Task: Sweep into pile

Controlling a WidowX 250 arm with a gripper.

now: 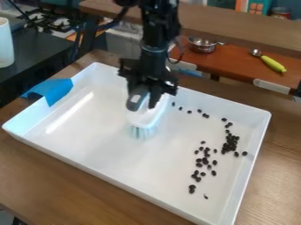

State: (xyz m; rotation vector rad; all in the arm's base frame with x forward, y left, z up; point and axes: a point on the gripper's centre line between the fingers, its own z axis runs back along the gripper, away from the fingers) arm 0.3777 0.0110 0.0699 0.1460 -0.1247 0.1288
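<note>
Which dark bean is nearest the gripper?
The small black bean at the trail's left end, near the far wall of the white tray; all others lie farther right.

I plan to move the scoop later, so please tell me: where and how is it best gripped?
Probably by the middle of its green handle, from above, closing across the width: the handle is long and slim and lies flat.

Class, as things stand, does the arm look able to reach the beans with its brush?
Probably yes: the brush is inside the tray, with nothing visible between it and the beans.
</note>
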